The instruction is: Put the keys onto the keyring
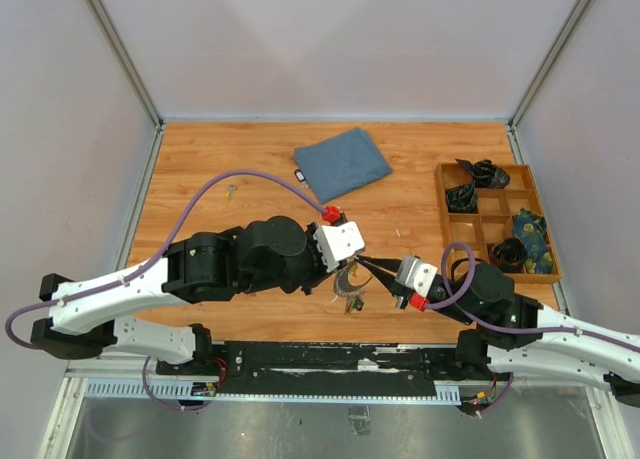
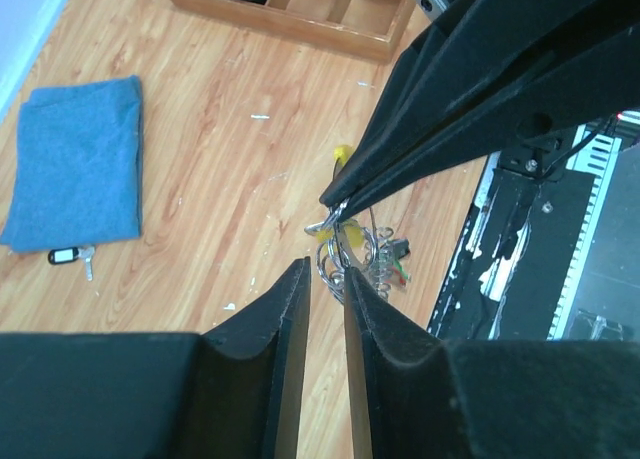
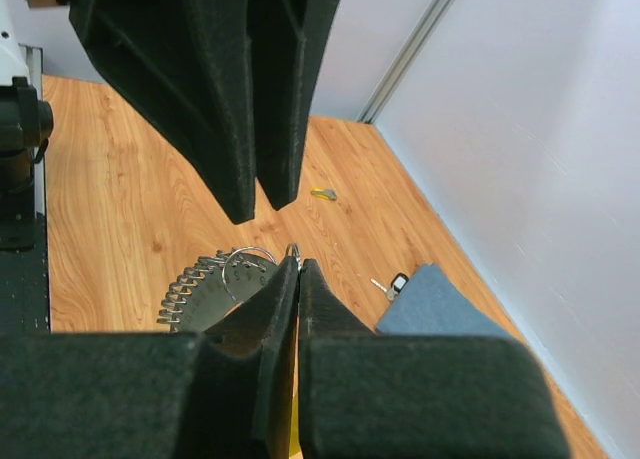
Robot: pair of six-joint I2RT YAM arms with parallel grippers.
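Observation:
The keyring [image 3: 205, 291], a grey loop with a ridged coil edge, hangs in the air from my right gripper and also shows as the keyring [image 2: 362, 261] [image 1: 350, 283]. My right gripper [image 3: 297, 263] [image 2: 330, 203] [image 1: 368, 263] is shut on the small split ring of a yellow-headed key [image 2: 335, 235], which hangs just above the loop. My left gripper [image 2: 327, 277] [image 3: 252, 201] [image 1: 350, 263] hovers right beside it, jaws a narrow gap apart with nothing between them. A yellow-green key [image 3: 322, 193] [image 1: 232, 189] lies apart on the table. A black-headed key [image 2: 68, 256] [image 3: 392, 284] rests by the cloth.
A folded blue cloth [image 1: 343, 162] [image 2: 78, 164] lies at the back middle. A wooden compartment tray [image 1: 440, 214] [image 2: 290, 29] with dark items stands at the right. The black base rail [image 1: 320, 357] runs along the near edge.

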